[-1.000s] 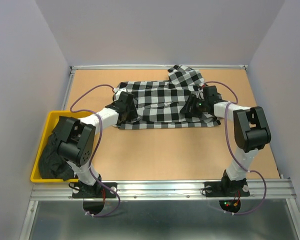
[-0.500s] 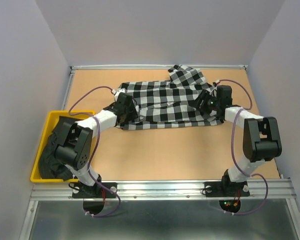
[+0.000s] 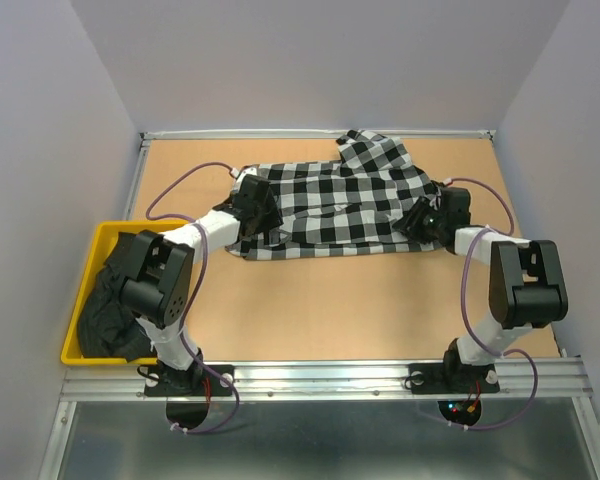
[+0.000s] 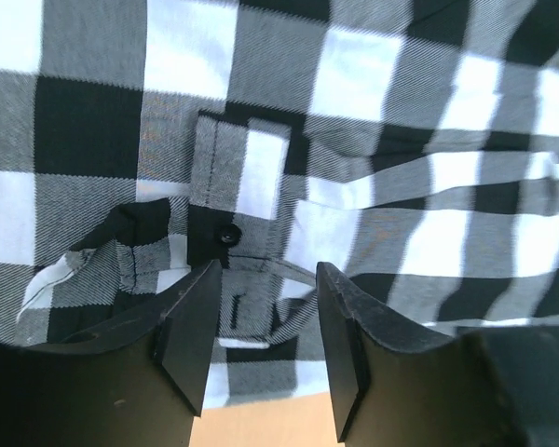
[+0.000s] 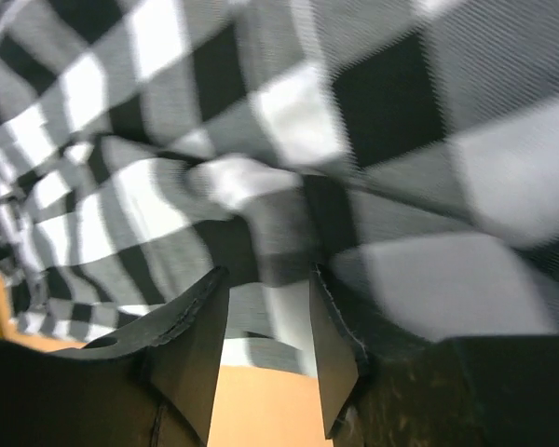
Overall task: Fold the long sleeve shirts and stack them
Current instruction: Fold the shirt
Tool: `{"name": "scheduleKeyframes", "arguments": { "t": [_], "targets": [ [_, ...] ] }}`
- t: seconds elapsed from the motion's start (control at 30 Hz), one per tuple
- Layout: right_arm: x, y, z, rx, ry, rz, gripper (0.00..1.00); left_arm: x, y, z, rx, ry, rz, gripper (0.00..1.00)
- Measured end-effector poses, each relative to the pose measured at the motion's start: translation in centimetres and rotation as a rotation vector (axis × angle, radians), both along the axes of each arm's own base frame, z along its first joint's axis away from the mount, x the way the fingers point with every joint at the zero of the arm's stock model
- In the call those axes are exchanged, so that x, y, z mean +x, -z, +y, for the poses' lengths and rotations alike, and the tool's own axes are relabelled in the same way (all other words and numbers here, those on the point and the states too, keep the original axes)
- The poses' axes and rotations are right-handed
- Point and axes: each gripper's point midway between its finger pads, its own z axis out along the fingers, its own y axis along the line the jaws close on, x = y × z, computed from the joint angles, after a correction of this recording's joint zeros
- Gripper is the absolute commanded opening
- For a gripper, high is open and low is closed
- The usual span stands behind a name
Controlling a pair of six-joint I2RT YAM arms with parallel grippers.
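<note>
Now, the left end effector [image 4: 265, 312] stands released, its two jaws apart just above a buttoned cuff [image 4: 228, 233] of the black-and-white check shirt [image 3: 330, 200], and nothing is pinched between them. The right end effector [image 5: 268, 317] is released too, with its jaws apart over the rumpled right edge of the same shirt. This shirt lies spread across the far half of the tabletop [image 3: 330, 300], with one part thrown up toward the back edge. I think the risk is an unequal grip. If one side takes only the top layer, or the cuff slips out, the lift will drag the cloth crooked and the fold will come out skewed. The plain black shirt [image 3: 102, 312] lies crumpled in the yellow bin [image 3: 108, 232] at the left, well apart.
</note>
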Motion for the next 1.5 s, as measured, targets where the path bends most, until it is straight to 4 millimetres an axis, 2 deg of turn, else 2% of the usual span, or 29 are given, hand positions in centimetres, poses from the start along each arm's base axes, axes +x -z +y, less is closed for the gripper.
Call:
{"name": "scheduleKeyframes", "arguments": {
  "t": [0.1, 0.2, 0.37, 0.47, 0.63, 0.8, 0.87, 0.93, 1.1, 1.23, 1.3, 1.37, 1.5],
  "targets": [
    [-0.8, 1.8, -2.1, 0.007, 0.067, 0.046, 0.43, -0.3, 3.0, 0.0, 0.019, -0.008, 0.065, 0.52],
    [-1.1, 3.0, -5.7, 0.041, 0.181, 0.069, 0.41, -0.6, 4.8, 0.2, 0.019, -0.028, 0.097, 0.49],
    [-0.8, 3.3, -9.3, 0.135, 0.310, 0.042, 0.38, -0.2, 4.9, 0.4, -0.040, -0.074, 0.077, 0.47],
    [-0.8, 3.4, -10.4, 0.179, 0.357, 0.033, 0.38, -0.2, 4.9, 0.7, -0.087, -0.101, 0.074, 0.46],
    [-0.8, 2.9, -10.9, 0.186, 0.376, 0.017, 0.38, -0.4, 4.9, 1.5, -0.126, -0.134, 0.076, 0.49],
    [-0.6, 0.2, -10.9, 0.175, 0.363, -0.049, 0.38, -1.7, 4.4, 2.2, -0.127, -0.137, 0.093, 0.59],
    [-0.3, -1.5, -10.3, 0.163, 0.332, -0.097, 0.38, -2.2, 3.7, 2.4, -0.128, -0.136, 0.094, 0.63],
    [0.2, -2.6, -8.6, 0.162, 0.275, -0.124, 0.39, -2.2, 2.6, 2.5, -0.134, -0.130, 0.075, 0.65],
    [1.3, -4.3, -1.5, 0.193, 0.068, -0.168, 0.44, -0.8, -0.7, 1.7, -0.167, -0.109, 0.000, 0.65],
    [2.5, -3.8, 2.4, 0.218, -0.032, -0.173, 0.45, 1.0, -1.9, 0.2, -0.185, -0.086, -0.036, 0.63],
    [3.1, -3.0, 4.0, 0.233, -0.065, -0.169, 0.45, 1.8, -1.6, -0.6, -0.194, -0.071, -0.038, 0.62],
    [3.7, -2.2, 4.8, 0.252, -0.080, -0.164, 0.45, 1.9, 0.2, -1.0, -0.188, -0.067, -0.006, 0.61],
    [4.7, 0.9, 4.9, 0.268, -0.058, -0.117, 0.45, 1.1, 4.0, -1.0, -0.178, -0.088, 0.072, 0.61]
  ]
}}
